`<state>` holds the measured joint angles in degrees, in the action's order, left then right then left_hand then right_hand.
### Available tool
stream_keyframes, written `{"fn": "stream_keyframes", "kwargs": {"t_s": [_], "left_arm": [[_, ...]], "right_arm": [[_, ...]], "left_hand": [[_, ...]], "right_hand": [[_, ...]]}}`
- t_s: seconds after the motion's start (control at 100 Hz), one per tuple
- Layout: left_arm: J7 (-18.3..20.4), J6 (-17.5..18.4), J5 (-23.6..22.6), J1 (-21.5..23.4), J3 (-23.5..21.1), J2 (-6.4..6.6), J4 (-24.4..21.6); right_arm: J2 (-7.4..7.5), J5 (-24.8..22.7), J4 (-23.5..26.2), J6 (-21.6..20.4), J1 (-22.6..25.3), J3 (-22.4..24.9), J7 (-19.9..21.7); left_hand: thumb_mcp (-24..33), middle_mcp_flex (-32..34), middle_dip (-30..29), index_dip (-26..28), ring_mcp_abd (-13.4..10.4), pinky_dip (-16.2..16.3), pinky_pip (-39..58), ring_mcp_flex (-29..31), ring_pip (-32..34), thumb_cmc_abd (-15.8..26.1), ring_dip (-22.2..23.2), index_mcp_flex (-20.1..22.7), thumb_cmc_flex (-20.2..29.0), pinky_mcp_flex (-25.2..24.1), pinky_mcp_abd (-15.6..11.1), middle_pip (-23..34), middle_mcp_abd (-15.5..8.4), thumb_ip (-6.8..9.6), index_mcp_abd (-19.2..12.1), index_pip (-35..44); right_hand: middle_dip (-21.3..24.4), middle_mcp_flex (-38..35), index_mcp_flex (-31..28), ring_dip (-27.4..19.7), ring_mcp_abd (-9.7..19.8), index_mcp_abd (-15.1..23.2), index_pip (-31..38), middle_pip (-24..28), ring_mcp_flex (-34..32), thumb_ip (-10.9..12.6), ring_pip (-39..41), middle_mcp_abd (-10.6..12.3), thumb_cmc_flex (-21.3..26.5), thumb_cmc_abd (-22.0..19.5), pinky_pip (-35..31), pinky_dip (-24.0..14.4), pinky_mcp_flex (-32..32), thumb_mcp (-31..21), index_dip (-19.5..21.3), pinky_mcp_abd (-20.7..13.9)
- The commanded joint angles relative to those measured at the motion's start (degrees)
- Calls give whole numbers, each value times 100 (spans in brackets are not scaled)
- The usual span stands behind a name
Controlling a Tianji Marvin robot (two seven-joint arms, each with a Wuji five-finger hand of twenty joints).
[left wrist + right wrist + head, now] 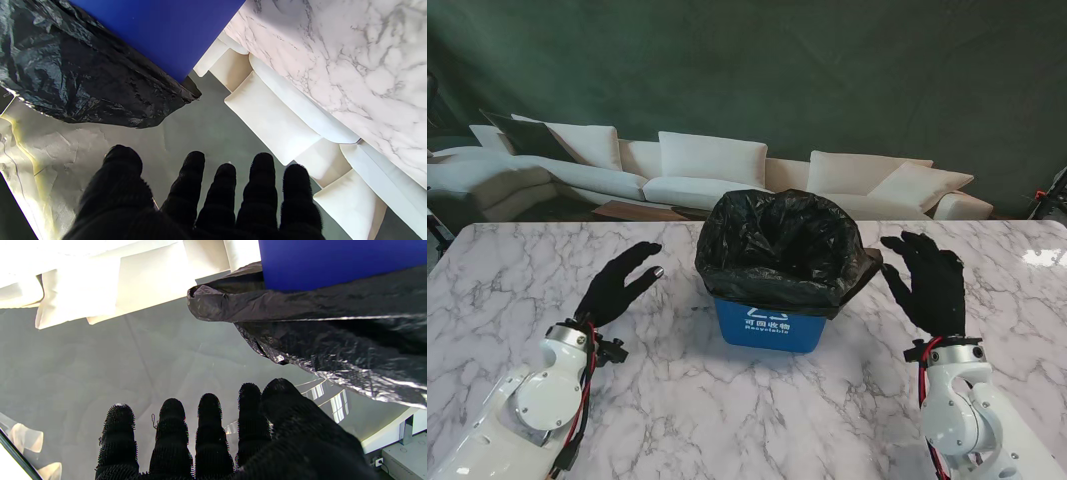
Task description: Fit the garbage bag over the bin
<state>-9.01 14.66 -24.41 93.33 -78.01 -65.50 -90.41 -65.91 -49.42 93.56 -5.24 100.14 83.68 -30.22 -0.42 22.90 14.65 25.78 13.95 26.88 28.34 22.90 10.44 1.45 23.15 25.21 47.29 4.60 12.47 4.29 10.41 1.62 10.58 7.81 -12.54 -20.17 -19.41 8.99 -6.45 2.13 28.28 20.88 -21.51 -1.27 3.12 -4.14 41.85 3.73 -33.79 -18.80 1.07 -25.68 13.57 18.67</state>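
From the stand, the garbage bag (779, 245) already drapes over the blue bin (767, 326) at mid-table, its hem folded outside the rim; my left hand (619, 283) and right hand (930, 283) flank it, fingers spread, holding nothing. Along my left wrist, splayed fingers (186, 186) stay clear of the plastic. Along my right wrist, likewise; I judge they wait apart so the fit stays undisturbed.

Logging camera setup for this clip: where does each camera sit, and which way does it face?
Stand view: above the shoulders, looking down at the table, bin, garbage bag; both arms, left hand, right hand show.
Left wrist: looks along its fingers past the bag.
Right wrist: the same, fingers showing.
All share the bag-covered bin.
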Motion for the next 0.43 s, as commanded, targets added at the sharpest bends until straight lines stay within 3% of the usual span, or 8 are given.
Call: {"fn": "stream_keyframes", "kwargs": {"t_s": [0.0,0.42], "left_arm": [[68,43,-28,8,3,-14,4],[94,86,-25,-10,-22,-8,50]], "right_arm": [[-20,-2,2,-10,35,21,-51],[0,-56,-29,81,-20,-78,11]], "left_hand": [[-113,115,94,-78,-88,-14,-92,-81,-35,218,3,-204,50,-66,-121,52,-49,-115,-56,-56],[-111,166,131,-82,-89,4,-98,-84,-44,223,11,-193,57,-73,-113,40,-35,-115,-49,-52]], "right_hand": [[13,-56,-39,97,114,-34,-91,-82,-82,2,34,118,-29,-90,-28,-38,-20,74,43,-133],[-3,-2,-11,93,129,-69,-90,-68,-69,2,33,114,-1,-106,-65,-5,-26,49,62,-128]]}}
